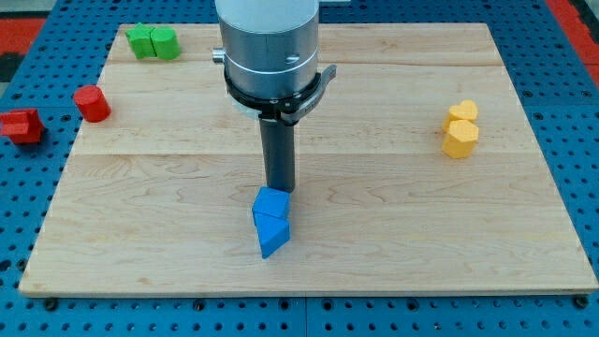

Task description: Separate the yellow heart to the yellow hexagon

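Observation:
The yellow heart (462, 111) and the yellow hexagon (460, 139) sit touching each other near the board's right edge, heart above hexagon in the view. My tip (279, 188) is at the board's middle, far to the left of both yellow blocks. It stands just above the upper blue block (270, 202), touching or nearly touching it.
A second blue block (272, 235), triangular, sits against the first one below it. Two green blocks (153, 42) sit at the top left. A red cylinder (92, 103) sits on the wooden board's (393, 234) left edge, and another red block (21, 125) lies off it.

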Motion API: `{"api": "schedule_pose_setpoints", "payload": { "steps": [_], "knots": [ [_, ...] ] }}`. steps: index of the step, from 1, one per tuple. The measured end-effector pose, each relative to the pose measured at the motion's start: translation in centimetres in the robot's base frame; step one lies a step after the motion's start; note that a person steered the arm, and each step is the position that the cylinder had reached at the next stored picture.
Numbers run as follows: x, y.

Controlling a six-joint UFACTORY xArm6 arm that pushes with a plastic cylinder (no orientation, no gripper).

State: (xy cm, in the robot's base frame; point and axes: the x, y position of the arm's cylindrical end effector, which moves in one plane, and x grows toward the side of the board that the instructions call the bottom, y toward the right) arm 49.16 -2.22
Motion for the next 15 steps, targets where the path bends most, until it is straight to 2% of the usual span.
{"api": "schedule_pose_setpoints", "payload": {
  "steps": [1,2,10,15],
  "knots": [
    [-2.4,3.9],
    [-1.5,6.6],
    [-2.1,11.9],
    [-2.9,25.0]
  ]
}}
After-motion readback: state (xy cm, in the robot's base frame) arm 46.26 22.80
